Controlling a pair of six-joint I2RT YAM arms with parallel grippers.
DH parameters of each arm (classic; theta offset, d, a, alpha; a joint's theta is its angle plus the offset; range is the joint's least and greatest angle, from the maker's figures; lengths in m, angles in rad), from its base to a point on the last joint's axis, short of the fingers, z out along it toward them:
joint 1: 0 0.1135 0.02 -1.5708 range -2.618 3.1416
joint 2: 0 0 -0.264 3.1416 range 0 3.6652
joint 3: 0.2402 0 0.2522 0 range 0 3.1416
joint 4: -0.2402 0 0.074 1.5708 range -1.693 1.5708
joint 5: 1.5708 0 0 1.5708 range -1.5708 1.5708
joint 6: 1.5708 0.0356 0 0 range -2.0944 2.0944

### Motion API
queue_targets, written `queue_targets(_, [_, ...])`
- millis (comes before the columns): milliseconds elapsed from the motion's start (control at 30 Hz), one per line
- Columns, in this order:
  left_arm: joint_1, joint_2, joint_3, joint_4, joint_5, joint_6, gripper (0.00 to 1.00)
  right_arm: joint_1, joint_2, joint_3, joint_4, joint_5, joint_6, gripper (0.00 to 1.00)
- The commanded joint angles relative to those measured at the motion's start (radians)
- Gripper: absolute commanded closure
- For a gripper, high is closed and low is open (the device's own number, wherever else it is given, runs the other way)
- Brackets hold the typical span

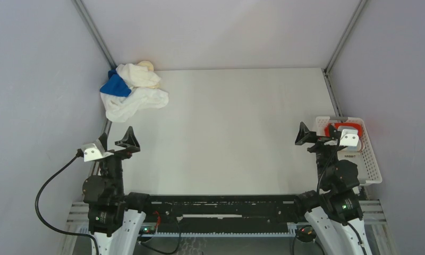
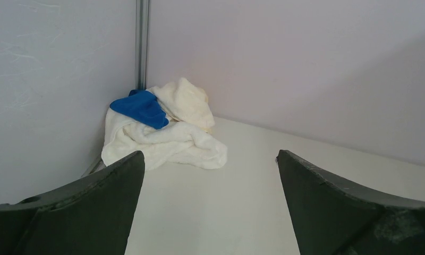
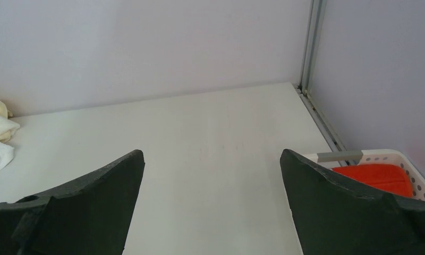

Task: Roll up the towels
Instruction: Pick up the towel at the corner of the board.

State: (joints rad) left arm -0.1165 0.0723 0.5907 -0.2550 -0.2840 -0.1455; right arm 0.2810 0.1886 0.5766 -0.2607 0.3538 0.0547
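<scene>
While both arms sat at the near edge of the table (image 1: 226, 138), the left gripper (image 1: 116, 142) and right gripper (image 1: 319, 135) hung above it, jaws spread wide, holding nothing. Just right of the right gripper a white basket (image 1: 372, 170) stood by the right wall, with a red towel (image 3: 372, 176) in its far end, partly hidden from above by that wrist. Well beyond the left gripper, heaped unrolled in the far left corner against the wall, lay the towels (image 1: 135, 93): a white towel (image 1: 138, 102) lowest, a blue towel (image 1: 116, 86) on its left, and a cream towel (image 1: 141, 75) behind, perhaps with a yellowish one at the very back.
</scene>
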Motion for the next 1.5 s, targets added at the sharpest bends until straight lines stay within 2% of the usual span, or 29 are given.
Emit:
queue_targets(0, [0.006, 0.021, -0.006, 0.038, 0.025, 0.019, 0.0, -0.006, 0.011, -0.001, 0.042, -0.028, 0.021, 0.0])
queue_targets(167, [0.006, 0.058, -0.012, 0.054, 0.016, 0.024, 0.0, -0.01, 0.009, -0.001, 0.044, -0.042, 0.019, 0.0])
queue_targets(433, [0.007, 0.335, 0.097, 0.016, -0.055, -0.011, 0.0, -0.01, -0.009, -0.001, 0.038, -0.08, 0.022, 0.0])
queue_targets(633, [0.036, 0.702, 0.265, 0.009, -0.078, -0.116, 0.0, -0.008, -0.03, -0.001, 0.031, -0.098, 0.024, 0.0])
queue_targets(867, [0.244, 1.117, 0.46, 0.07, 0.007, -0.306, 0.0, 0.02, -0.073, -0.017, 0.032, -0.101, 0.013, 0.0])
queue_targets(1033, [0.338, 1.459, 0.687, 0.039, 0.004, -0.315, 0.05, 0.055, -0.09, -0.032, 0.04, -0.091, -0.003, 0.0])
queue_targets(1167, [0.392, 1.668, 0.854, 0.029, 0.047, -0.349, 0.1, 0.058, -0.085, -0.038, 0.044, -0.094, -0.011, 0.0])
queue_targets(1333, [0.422, 1.861, 1.04, 0.025, 0.084, -0.382, 0.18, 0.056, -0.06, -0.044, 0.046, -0.089, -0.026, 0.0])
queue_targets(1467, [0.429, 1.977, 1.163, 0.028, 0.142, -0.406, 0.3, 0.049, -0.04, -0.044, 0.044, -0.092, -0.033, 0.0])
